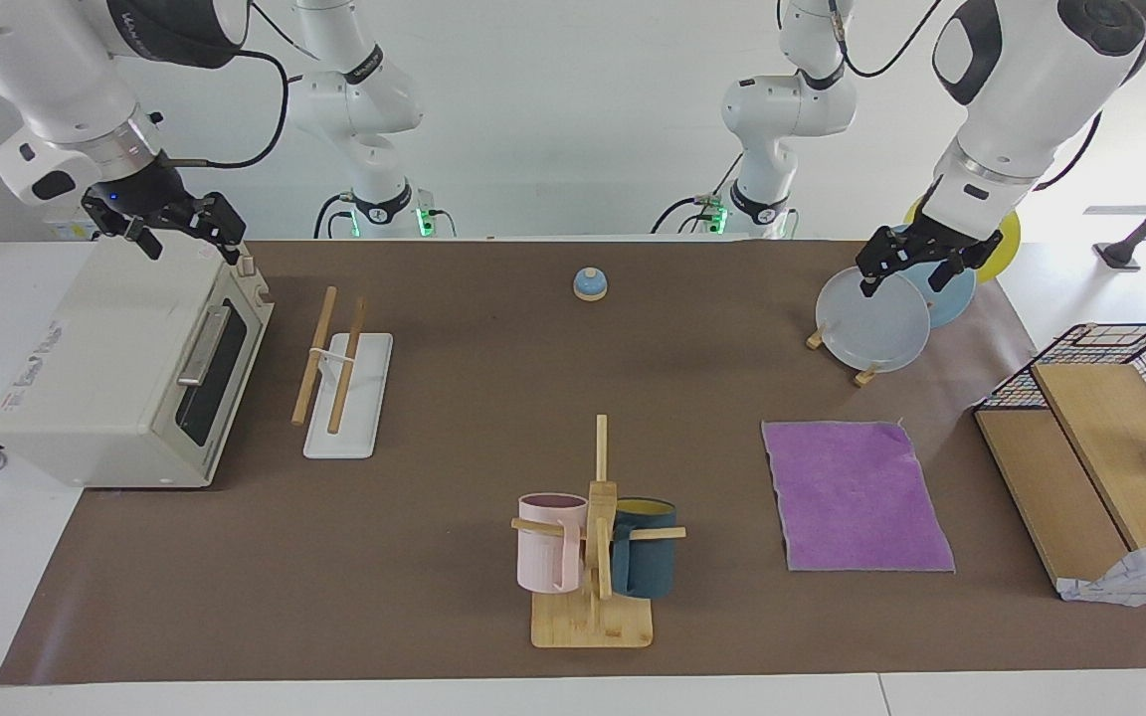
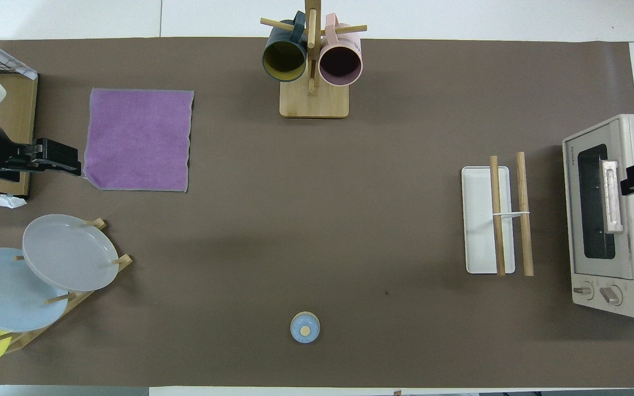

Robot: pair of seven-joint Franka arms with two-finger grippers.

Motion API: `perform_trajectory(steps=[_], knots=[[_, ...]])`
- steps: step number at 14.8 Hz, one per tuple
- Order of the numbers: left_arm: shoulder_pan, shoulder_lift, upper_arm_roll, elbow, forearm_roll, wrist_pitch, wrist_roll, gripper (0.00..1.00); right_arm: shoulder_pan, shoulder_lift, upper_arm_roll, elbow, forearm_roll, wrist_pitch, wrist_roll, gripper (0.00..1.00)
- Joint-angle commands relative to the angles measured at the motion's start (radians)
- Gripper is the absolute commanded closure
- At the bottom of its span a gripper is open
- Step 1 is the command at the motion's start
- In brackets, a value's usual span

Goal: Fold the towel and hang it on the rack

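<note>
The left tool [image 1: 916,261] hangs in the air just past the plate stand at the left arm's end of the tabletop, its fingers released and holding nothing; in the overhead view it shows at about nine o'clock [image 2: 55,159], just off the edge of the towel. The right tool [image 1: 180,227] is likewise released and empty, raised over the top of the toaster oven [image 1: 125,368] at the right arm's end. Neither touches anything — both look parked up and out of the way, which I take as a start posture that leaves the working area open.

The towel [image 1: 857,495] lies flat and unfolded on the tabletop, purple face up, at roughly ten o'clock in the overhead view, farther from the robots than the plate stand and beside the wooden board with the wire basket [image 1: 1130,368]. Lying spread out, its corners and hem are free to pinch, so I judge the left arm the natural one to begin the fold.

The rack [image 1: 346,383] stands at about three o'clock in the overhead view, well apart from the towel and in front of the oven door. Its two wooden rods run parallel above the white base and both are bare; the gap under them is what a folded cloth would drape into. No step of the task looks done yet.

Between them stand the mug tree [image 1: 595,557] with a pink and a dark mug, at twelve o'clock, and a small blue bell [image 1: 590,284] at six — things a carry across should pass above
</note>
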Motion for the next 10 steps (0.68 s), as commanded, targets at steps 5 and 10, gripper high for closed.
perform_trajectory(steps=[5,10], knots=[[0.009,-0.020,0.000,-0.015,-0.010,0.006,0.009,0.00,-0.009,-0.005,0.004,-0.001,0.020,-0.012,-0.019,0.00],[0.000,-0.026,0.000,-0.018,-0.010,-0.018,-0.016,0.00,-0.009,-0.005,0.004,-0.001,0.020,-0.012,-0.019,0.00]])
